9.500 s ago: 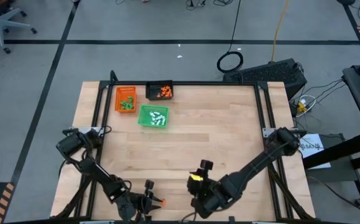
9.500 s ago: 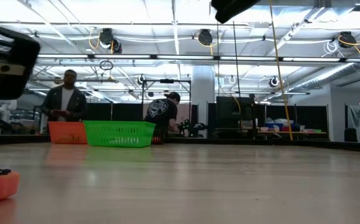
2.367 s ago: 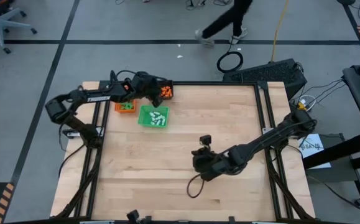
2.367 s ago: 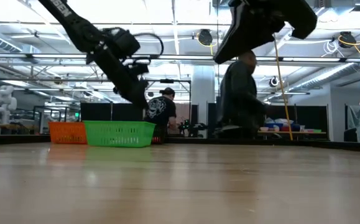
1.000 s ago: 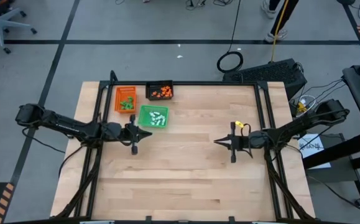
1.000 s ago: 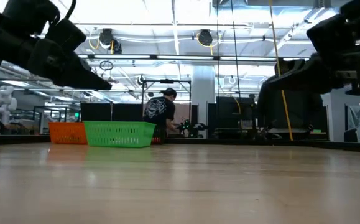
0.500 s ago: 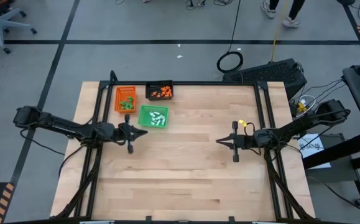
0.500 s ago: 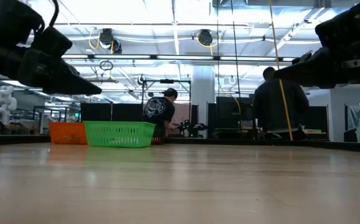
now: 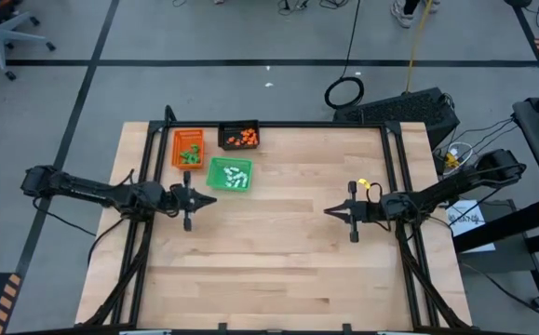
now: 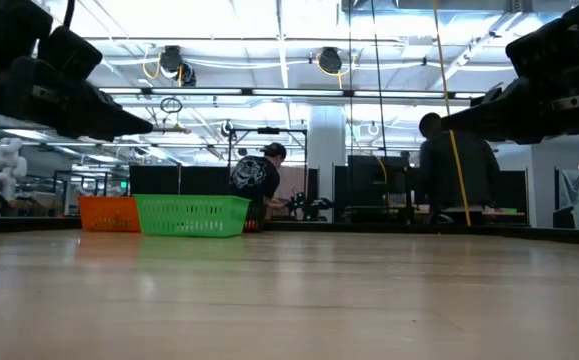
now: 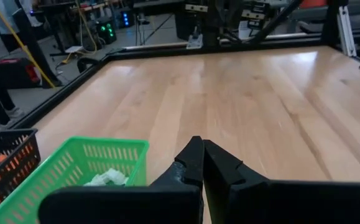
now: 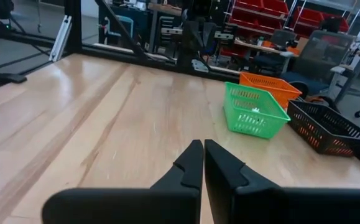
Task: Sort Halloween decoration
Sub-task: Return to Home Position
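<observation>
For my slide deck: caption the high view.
Left claw and right claw hang shut above the table; pieces lie sorted in three trays.

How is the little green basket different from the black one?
The green plastic mesh tray holds white pieces; the black plastic mesh tray holds orange pieces. The black tray sits against the table edge, the green tray nearer the middle. Both are small open rectangles.

no legible text, label, brand or number found in any view. white paper sheet (image 9: 465,217) at right edge of high view: dark marks, unreadable. pale print on person's black shirt (image 10: 257,176), low view centre: unreadable.
</observation>
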Action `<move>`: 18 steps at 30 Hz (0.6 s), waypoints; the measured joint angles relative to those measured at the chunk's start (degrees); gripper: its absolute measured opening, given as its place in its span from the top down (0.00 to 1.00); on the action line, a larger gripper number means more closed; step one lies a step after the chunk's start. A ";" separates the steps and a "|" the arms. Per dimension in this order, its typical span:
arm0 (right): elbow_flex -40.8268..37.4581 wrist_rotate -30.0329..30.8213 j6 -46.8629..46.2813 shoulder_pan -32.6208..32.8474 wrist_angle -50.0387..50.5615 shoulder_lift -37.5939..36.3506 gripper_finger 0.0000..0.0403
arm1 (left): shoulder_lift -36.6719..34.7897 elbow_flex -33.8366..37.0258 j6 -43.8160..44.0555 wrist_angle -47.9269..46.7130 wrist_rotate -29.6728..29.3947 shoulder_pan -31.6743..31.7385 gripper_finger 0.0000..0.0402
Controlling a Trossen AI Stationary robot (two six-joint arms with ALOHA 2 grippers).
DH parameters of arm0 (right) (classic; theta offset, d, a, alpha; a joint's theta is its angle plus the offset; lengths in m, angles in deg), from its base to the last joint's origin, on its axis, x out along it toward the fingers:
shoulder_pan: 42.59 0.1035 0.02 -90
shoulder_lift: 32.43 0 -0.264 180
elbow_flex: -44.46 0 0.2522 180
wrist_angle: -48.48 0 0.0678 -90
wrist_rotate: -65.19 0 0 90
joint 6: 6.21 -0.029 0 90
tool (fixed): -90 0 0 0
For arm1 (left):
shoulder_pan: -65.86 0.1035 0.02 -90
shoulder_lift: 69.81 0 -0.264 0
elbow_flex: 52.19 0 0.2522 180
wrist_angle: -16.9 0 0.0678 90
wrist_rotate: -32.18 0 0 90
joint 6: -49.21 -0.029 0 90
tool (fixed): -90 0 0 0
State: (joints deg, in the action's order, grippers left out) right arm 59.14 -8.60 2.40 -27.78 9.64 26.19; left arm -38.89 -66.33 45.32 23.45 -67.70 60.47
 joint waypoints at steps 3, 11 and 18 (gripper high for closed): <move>-0.01 0.07 -0.01 0.00 2.40 -2.32 1.00 | -4.14 0.02 -0.02 -3.22 0.10 0.00 0.98; -0.01 0.42 1.90 0.00 11.04 -15.51 1.00 | -15.10 0.02 -4.66 -11.15 1.10 0.00 0.98; -0.01 0.25 0.95 0.00 25.58 -29.82 1.00 | -24.31 0.04 -4.18 -17.02 2.19 0.00 0.98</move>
State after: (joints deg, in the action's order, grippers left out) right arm 59.13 -8.35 3.35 -27.78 35.22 -3.63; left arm -63.20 -66.29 41.14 6.43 -65.50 60.47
